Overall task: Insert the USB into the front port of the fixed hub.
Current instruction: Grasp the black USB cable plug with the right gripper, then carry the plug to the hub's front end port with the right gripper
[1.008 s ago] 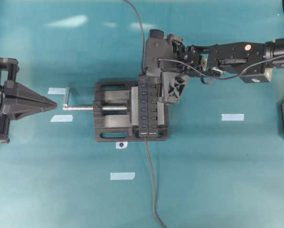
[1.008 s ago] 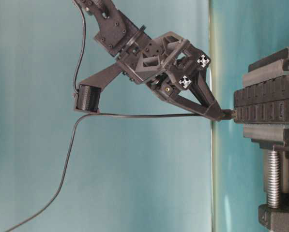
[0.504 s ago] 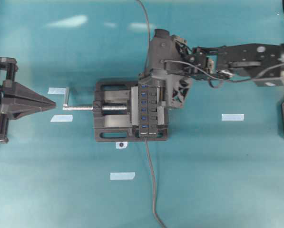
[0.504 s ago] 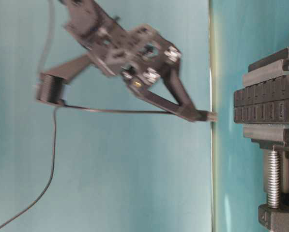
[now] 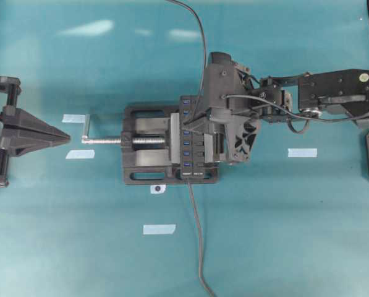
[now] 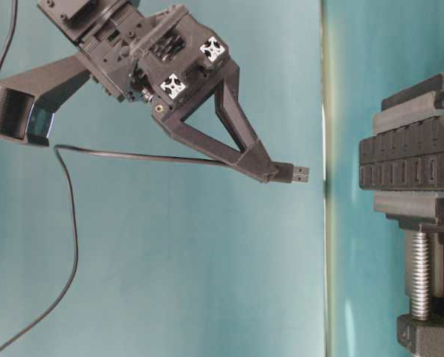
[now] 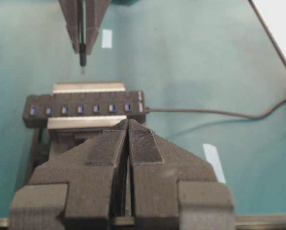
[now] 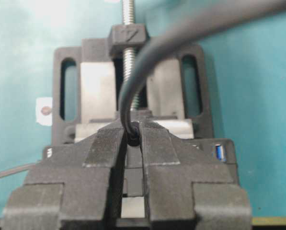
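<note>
My right gripper point(image 6: 270, 169) is shut on the USB point(image 6: 296, 174), a small black plug whose silver tip sticks out past the fingertips. The plug hangs in the air, apart from the fixed hub point(image 6: 407, 167) and pointing at its row of ports. From overhead, the right gripper point(image 5: 203, 124) is over the middle of the hub point(image 5: 188, 158). The right wrist view shows the thin cable point(image 8: 133, 96) rising from between the shut fingers point(image 8: 159, 146). My left gripper point(image 5: 65, 135) is shut and empty, far left of the hub point(image 7: 85, 109).
A black vise point(image 5: 144, 145) with a silver screw handle point(image 5: 88, 133) clamps the hub. The hub's own cable point(image 5: 196, 235) runs toward the table's front edge. Pale tape strips point(image 5: 301, 152) lie on the teal table. The USB cable point(image 6: 73, 245) loops down behind the right arm.
My right gripper has pulled the plug away from the hub, where it touched a second ago. It has also shifted along the row of ports. The left arm has stayed still.
</note>
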